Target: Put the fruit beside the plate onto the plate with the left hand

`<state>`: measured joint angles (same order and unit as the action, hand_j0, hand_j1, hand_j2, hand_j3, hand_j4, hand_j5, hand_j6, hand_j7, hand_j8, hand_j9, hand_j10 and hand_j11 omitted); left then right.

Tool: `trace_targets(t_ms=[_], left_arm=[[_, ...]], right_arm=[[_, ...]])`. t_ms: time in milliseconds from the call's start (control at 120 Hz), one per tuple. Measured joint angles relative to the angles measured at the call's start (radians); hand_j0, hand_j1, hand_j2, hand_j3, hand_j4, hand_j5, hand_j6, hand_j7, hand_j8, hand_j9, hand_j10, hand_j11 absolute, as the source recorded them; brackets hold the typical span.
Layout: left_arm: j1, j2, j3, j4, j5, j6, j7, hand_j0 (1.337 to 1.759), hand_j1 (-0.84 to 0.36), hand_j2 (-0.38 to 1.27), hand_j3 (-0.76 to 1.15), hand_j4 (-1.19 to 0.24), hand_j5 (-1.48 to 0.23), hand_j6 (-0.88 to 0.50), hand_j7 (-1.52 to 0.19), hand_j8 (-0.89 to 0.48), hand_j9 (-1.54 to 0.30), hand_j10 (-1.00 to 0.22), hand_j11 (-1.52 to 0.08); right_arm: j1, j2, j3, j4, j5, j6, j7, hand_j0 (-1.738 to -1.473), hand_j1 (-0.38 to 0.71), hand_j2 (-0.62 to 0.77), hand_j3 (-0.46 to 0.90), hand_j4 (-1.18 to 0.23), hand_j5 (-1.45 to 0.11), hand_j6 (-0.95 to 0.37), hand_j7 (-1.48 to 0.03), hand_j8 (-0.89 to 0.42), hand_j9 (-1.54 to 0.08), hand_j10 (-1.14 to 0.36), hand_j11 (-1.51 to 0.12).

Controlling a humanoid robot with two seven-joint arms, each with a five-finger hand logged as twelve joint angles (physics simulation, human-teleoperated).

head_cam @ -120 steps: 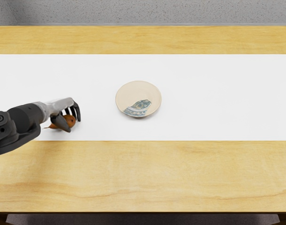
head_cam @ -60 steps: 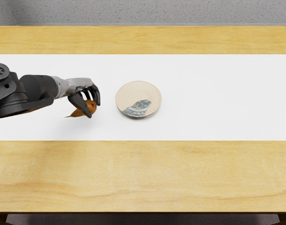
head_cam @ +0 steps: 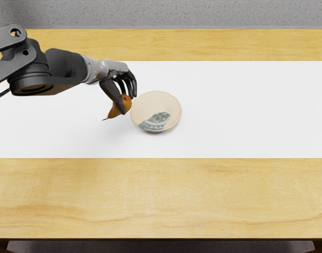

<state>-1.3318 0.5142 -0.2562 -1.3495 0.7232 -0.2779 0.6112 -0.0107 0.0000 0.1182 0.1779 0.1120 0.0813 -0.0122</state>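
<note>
My left hand (head_cam: 120, 88) comes in from the left edge and is shut on a small orange-brown fruit (head_cam: 119, 108) with a thin stem pointing down-left. The fruit hangs in the air just left of the plate's rim, at the plate's left edge. The plate (head_cam: 155, 111) is a round cream dish with a blue-green pattern near its front, sitting on the white runner in the middle of the table. The dark fingers curl over the top of the fruit. The right arm does not show.
A white runner (head_cam: 245, 110) crosses the wooden table (head_cam: 161, 195) from left to right. A grey floor strip lies beyond the far table edge.
The left hand has lifted the fruit off the runner and carried it right and up, from the far left to the plate's left rim.
</note>
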Motion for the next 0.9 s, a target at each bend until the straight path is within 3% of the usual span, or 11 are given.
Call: trace_targets(t_ms=[183, 217, 442, 717, 900], left_arm=[[-0.060, -0.099, 0.005, 0.089, -0.006, -0.017, 0.000, 1.655, -0.36, 0.44, 0.00, -0.76, -1.08, -0.55, -1.06, -0.46, -1.04, -0.65, -1.04], [-0.071, -0.118, 0.006, 0.109, -0.005, -0.023, 0.000, 1.655, -0.37, 0.50, 0.00, -0.76, -1.08, -0.57, -1.05, -0.45, -1.04, -0.67, -1.03], [-0.152, -0.223, 0.013, 0.236, -0.004, -0.047, 0.000, 1.656, -0.39, 0.55, 0.00, -0.78, -1.08, -0.60, -1.06, -0.49, -1.05, -0.75, -1.04], [-0.187, -0.278, 0.025, 0.338, 0.000, -0.059, 0.000, 1.656, -0.42, 0.68, 0.00, -0.80, -1.07, -0.66, -1.06, -0.56, -1.05, -0.79, -1.05], [-0.196, -0.308, 0.029, 0.376, 0.006, -0.065, 0.000, 1.656, -0.45, 0.75, 0.00, -0.80, -1.07, -0.71, -1.07, -0.54, -1.06, -0.80, -1.06]], right_arm=[[0.000, 0.000, 0.000, 0.000, 0.000, 0.000, 0.000, -1.658, -0.31, -0.01, 0.00, -0.03, -0.04, -0.03, -0.04, -0.03, -0.04, -0.03, -0.04], [0.000, 0.000, 0.000, 0.000, 0.000, 0.000, 0.000, -1.658, -0.31, -0.01, 0.00, -0.03, -0.04, -0.03, -0.04, -0.03, -0.04, -0.03, -0.04], [0.001, 0.000, 0.000, 0.000, 0.000, 0.000, 0.000, -1.658, -0.31, -0.01, 0.00, -0.03, -0.04, -0.03, -0.04, -0.03, -0.04, -0.03, -0.04], [0.007, 0.000, 0.000, 0.000, 0.000, 0.000, 0.000, -1.658, -0.31, -0.01, 0.00, -0.03, -0.04, -0.03, -0.04, -0.03, -0.04, -0.03, -0.04], [0.008, 0.000, 0.000, 0.000, 0.000, 0.000, 0.000, -1.658, -0.31, -0.01, 0.00, -0.03, -0.04, -0.03, -0.04, -0.03, -0.04, -0.03, -0.04]])
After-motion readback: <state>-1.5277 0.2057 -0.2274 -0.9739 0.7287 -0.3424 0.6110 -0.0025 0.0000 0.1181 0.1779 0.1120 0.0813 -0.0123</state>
